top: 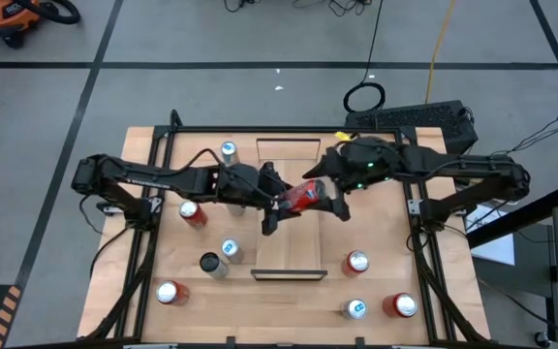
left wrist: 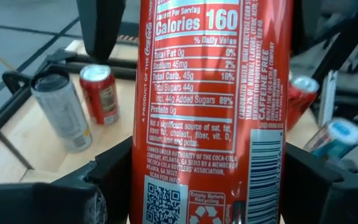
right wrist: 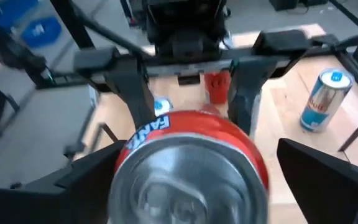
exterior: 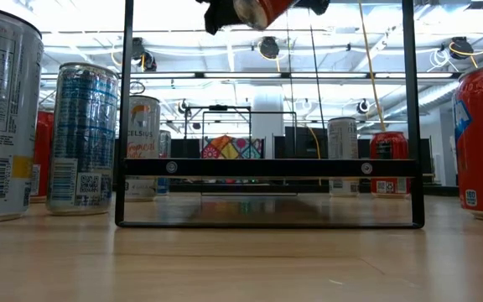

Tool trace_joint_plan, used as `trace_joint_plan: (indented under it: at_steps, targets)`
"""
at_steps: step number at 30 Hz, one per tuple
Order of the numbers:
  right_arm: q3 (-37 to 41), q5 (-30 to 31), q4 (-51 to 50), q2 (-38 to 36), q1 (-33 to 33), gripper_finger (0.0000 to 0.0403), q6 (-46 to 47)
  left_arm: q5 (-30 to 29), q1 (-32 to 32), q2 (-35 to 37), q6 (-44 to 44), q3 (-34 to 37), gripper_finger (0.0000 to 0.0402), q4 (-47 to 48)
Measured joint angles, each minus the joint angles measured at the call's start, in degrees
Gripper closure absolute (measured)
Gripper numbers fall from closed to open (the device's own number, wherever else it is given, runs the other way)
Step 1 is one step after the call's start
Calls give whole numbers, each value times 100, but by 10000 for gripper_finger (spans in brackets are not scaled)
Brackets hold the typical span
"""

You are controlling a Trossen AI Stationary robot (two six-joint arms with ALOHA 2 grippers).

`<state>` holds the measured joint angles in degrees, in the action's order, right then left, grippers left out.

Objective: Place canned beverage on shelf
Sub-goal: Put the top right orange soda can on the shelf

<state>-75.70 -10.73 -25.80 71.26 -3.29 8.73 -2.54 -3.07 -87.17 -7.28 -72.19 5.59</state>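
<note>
A red can [top: 303,196] hangs roughly level in the air above the shelf [top: 289,247], a long light-wood board in the middle of the table. My left gripper [top: 277,206] comes from the table's left and is shut on the can. My right gripper [top: 333,192] comes from the right and is open. Its fingers [right wrist: 328,174] stand on either side of the can's right end [right wrist: 191,180], with a gap showing on one side. The can [exterior: 262,8] shows at the top of the low view. My left gripper pinches the can's side wall [left wrist: 148,186] between its two fingers [left wrist: 98,186], toward the can's left end. The fingers come level from the table's left and lie along the can. The can is lifted clear and sticks out past the fingertips toward the right arm.
Several other cans stand around the shelf: a silver-blue one [top: 228,150] at the far left, a red one [top: 192,211] and others [top: 231,250] at the left, and three [top: 356,262] at the near right. Black frame rails [top: 153,204] run along the table's sides.
</note>
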Motion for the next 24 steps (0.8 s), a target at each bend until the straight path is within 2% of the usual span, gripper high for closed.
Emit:
trace_joint_plan:
  at_steps: [5, 12, 19, 24]
  targets:
    - [0, 85, 227, -458, -2, 12, 418, -73, 4, 135, 6, 0, 113, -558]
    - [-2, 718, 978, -898, 1, 12, 690, -150, 73, 193, 8, 0, 114, -1478]
    - [-2, 1167, 2302, -956, 0, 12, 816, -92, 107, 198, -140, -1, 114, -2375]
    - [0, 1367, 2696, -919, 0, 12, 817, -185, 134, 200, -139, -4, 114, -2721]
